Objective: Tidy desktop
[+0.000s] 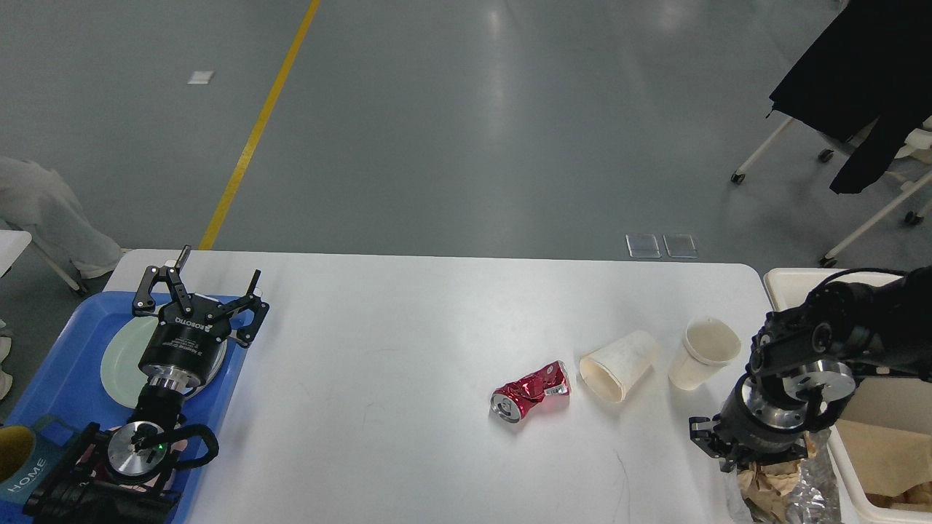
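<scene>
The white desktop (pixel 400 327) carries a crushed red can (pixel 530 391), a paper cup lying on its side (pixel 619 365) and an upright paper cup (pixel 705 353). My right gripper (pixel 768 469) points down at the table's near right edge. It is shut on a crumpled wad of foil and brown paper (pixel 783 495), which hides its fingertips. My left gripper (pixel 207 280) stands open with nothing in it, above the far right corner of the blue tray (pixel 65 364).
The blue tray holds a pale green plate (pixel 116 356) and a mug marked HOME (pixel 18 458). A cream-coloured bin (pixel 790 280) with brown paper inside stands just past the table's right end. Chairs on castors stand on the floor at far right.
</scene>
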